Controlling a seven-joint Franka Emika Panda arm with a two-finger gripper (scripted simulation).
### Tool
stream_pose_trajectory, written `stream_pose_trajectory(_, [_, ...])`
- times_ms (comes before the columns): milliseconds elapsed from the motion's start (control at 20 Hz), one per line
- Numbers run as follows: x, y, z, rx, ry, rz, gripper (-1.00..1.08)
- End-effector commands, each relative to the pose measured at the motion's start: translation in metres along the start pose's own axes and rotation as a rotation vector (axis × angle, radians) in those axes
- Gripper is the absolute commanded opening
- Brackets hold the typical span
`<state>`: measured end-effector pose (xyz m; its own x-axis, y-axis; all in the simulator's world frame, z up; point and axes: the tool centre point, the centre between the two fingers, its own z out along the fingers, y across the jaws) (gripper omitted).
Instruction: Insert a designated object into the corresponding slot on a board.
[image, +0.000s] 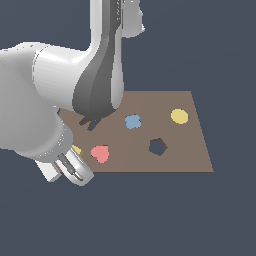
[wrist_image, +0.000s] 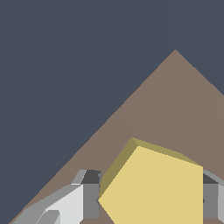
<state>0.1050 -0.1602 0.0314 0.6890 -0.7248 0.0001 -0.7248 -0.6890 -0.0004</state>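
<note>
Yellow pentagon (wrist_image: 157, 188) between hand (wrist_image: 148, 197) fingers, slot (image: 157, 146) empty

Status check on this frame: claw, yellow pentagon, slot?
Claw straddling yellow pentagon, fingers on both sides; closure unclear. Pentagon slot empty. Pink heart lies between them.

On the board (image: 195, 150), the pentagon slot (image: 157, 146) lies between the heart piece (image: 100, 153) toward the exterior view's left and the round disc (image: 179, 116), which sits farther back toward the right. The cross-shaped piece (image: 132, 121) lies behind the slot. The pentagon block (wrist_image: 157, 188) sits between the pincer (wrist_image: 148, 199) fingers at the board's left corner.
</note>
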Motion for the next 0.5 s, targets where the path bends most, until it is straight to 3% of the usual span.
stream_pose_trajectory(0, [0.0,-0.01,-0.001,0.0,0.0,-0.067,-1.0])
stream_pose_trajectory(450, [-0.007,-0.058,-0.002,0.0,0.001,-0.388,-1.0])
